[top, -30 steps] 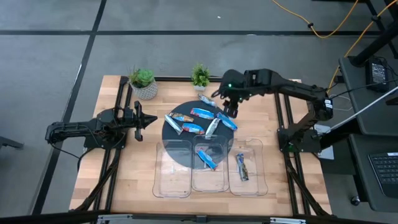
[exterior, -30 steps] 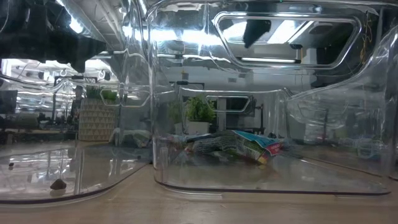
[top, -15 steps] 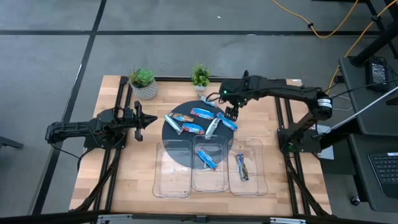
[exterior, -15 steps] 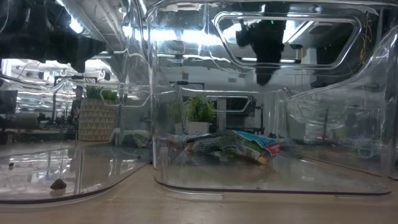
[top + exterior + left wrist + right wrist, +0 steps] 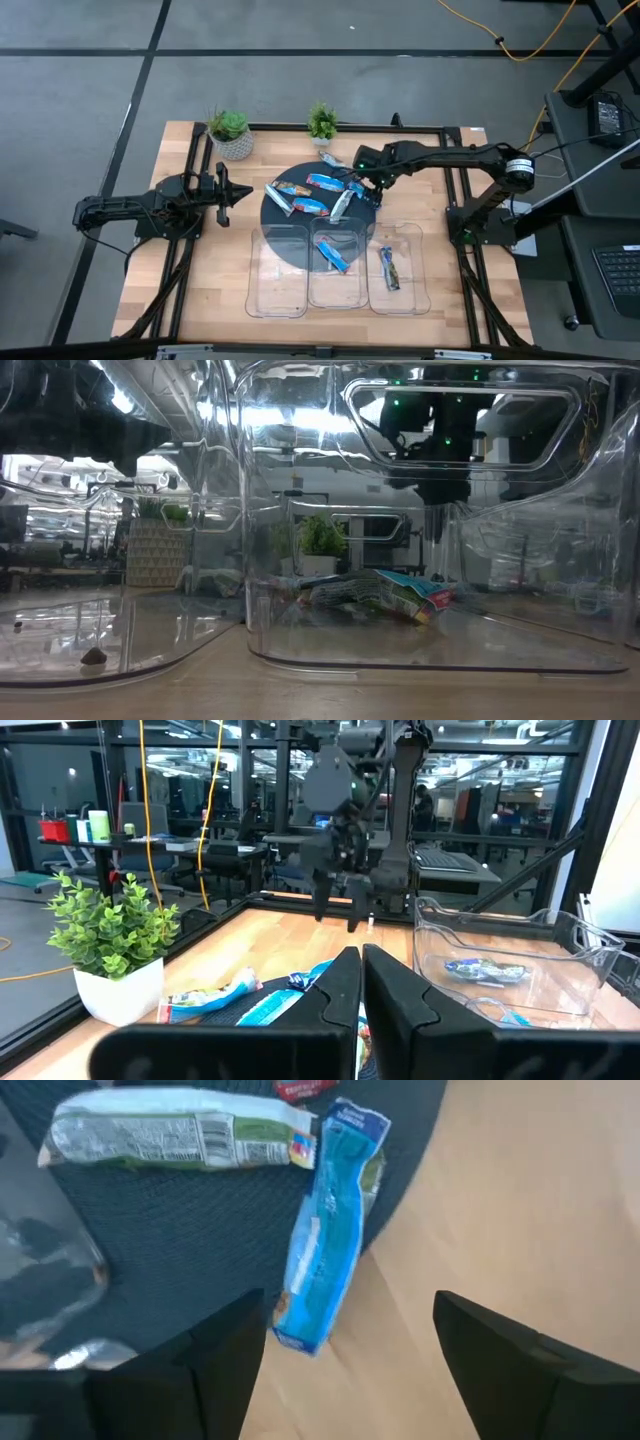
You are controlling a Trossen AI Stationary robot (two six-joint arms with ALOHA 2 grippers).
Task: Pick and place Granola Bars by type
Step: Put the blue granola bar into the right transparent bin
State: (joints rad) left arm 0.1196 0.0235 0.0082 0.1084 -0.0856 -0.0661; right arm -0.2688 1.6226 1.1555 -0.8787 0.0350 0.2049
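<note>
Lowering since a second ago, right gripper wide over blue bar, left gripper closed.

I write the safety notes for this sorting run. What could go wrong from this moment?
The open right claw is above a blue bar that lies half off the dark mat, so one finger may land on the mat edge and the other on wood, and the grasp could slip. A silvery-green bar lies close by and could be nudged.
</note>
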